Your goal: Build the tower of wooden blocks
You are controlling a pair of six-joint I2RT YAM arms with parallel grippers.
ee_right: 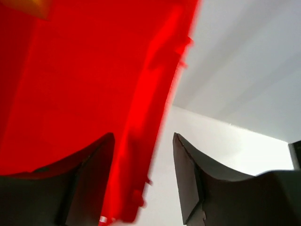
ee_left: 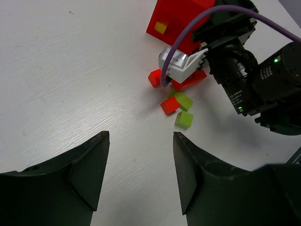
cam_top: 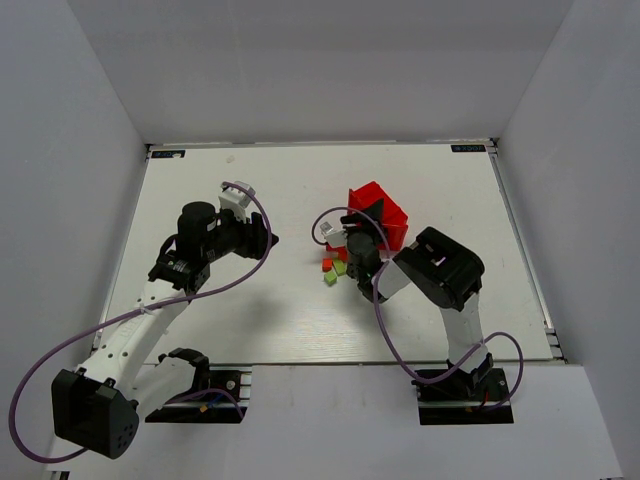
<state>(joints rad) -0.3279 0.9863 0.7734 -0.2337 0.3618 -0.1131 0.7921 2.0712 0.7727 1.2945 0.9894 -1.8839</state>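
Beneath my two arms lies a white table [cam_top: 250,320] with a faint grain, closed in by pale grey walls [cam_top: 320,70] at the back and both sides. Right of the middle sits a red bin [cam_top: 385,205]; it looks tilted, though I cannot be sure. A yellow block [ee_left: 161,27] shows at its wall, but whether inside or against the plastic I cannot tell.

The wood blocks [cam_top: 335,268] lie loose on the table just beside the bin, not stacked: a red cube [ee_left: 154,77], a red bar [ee_left: 190,81], a red-orange cube [ee_left: 169,105] and two lime green blocks [ee_left: 184,119], all close together.

My left gripper [ee_left: 140,134] hangs over bare table near that cluster, fingers wide apart, holding nothing. My right gripper [ee_right: 142,136] is at the bin, fingers apart as well, the bin's wall edge running through the gap; I cannot tell whether either finger touches it.

From the right wrist the bin is a red blur with an orange smear cut off at the top corner. From the left wrist, a white camera housing [ee_left: 181,63] and purple cable [ee_left: 235,12] cover part of the red bar.
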